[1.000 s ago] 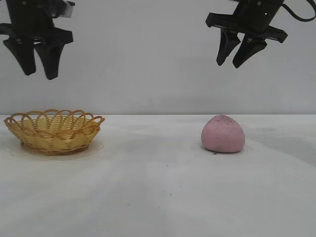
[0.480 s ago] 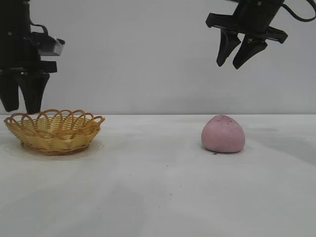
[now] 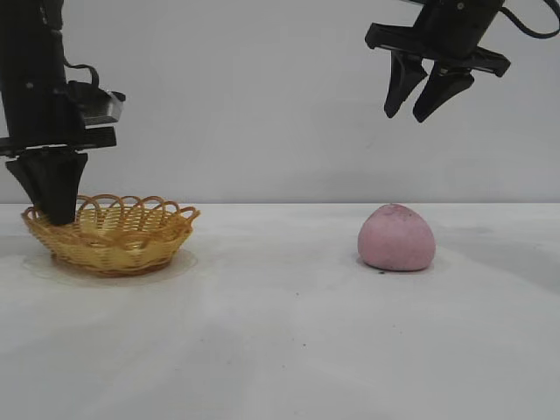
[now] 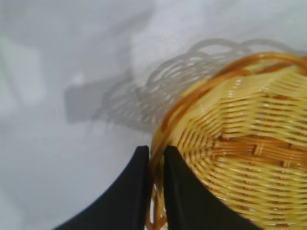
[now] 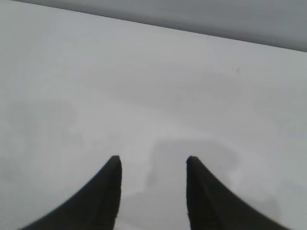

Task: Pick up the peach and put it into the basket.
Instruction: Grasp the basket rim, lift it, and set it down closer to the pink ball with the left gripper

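1. Nearest the exterior camera, a broad bare stretch of the white table point(image 3: 280, 350) fills the foreground, with nothing standing on it.

2. Farther back on that surface stand two task things, one of each: one basket point(image 3: 122, 236) at the left and one peach point(image 3: 395, 238) at the right, well apart from each other.

3. The peach, a dull pink dome with a slightly pointed top, sits flat on the table, outside the basket and touched by nothing.

4. The basket is shallow, yellow-orange wicker with a looped scalloped rim; no fruit is visible in it.

5. Two grippers are in view. The left gripper point(image 3: 54, 214) is down at the basket's left edge, pointing steeply downward, its black fingers pressed together on the rim.

6. The left wrist view shows this closely: the two fingers point(image 4: 139, 191) stand almost side by side, with only a thin strand of the wicker rim point(image 4: 156, 201) between them, one finger outside the basket wall and one just inside. The basket's woven floor lies beside them, and its shadow falls on the table beyond.

7. The right gripper point(image 3: 418, 109) hangs high in the air above the peach and slightly to the right, well clear of it, tilted downward. Its fingers are partly spread and hold nothing.

8. From the right wrist view, those two dark fingertips point(image 5: 111, 191) frame only bare table.

9. Behind everything, a plain pale wall point(image 3: 262, 105) closes the scene.
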### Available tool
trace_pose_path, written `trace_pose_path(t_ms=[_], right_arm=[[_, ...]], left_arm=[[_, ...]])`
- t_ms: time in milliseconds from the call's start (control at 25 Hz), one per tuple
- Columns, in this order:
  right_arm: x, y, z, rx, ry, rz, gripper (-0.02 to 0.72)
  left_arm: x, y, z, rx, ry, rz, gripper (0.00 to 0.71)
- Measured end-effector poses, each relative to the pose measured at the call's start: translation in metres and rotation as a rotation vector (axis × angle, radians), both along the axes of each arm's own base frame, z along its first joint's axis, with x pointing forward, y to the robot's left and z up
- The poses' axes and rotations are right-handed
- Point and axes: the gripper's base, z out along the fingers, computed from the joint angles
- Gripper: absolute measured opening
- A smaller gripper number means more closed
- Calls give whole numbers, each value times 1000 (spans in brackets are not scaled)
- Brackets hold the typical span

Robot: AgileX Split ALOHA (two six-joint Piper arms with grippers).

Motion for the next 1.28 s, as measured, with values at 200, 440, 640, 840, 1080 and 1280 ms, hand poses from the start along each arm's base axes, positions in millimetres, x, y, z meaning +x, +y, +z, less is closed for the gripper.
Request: trace_pose_path(t_ms=[200,440,640,840,1080,1280], right_arm=[[-1,0,-1,-7,10,13,266],[-2,1,-1,-1,17,13,266],[-2,1,-1,-2,26,16,266],[-2,1,-1,-3,26,17,266],[-3,1,-1,-3,28,18,266],[-3,1,-1,-3,28,18,266]], left_arm=[[-16,-22,2,-29,-55,119,0],[-44,-44,-3,-37,-40,161,0],[-63,-43,-14,-77,-28,246,0],[-67,-43,-15,-83,-45,212,71],[-70,-38,-4,-79,-70,159,321],[-70,-27,36,-43,-235,95,356]])
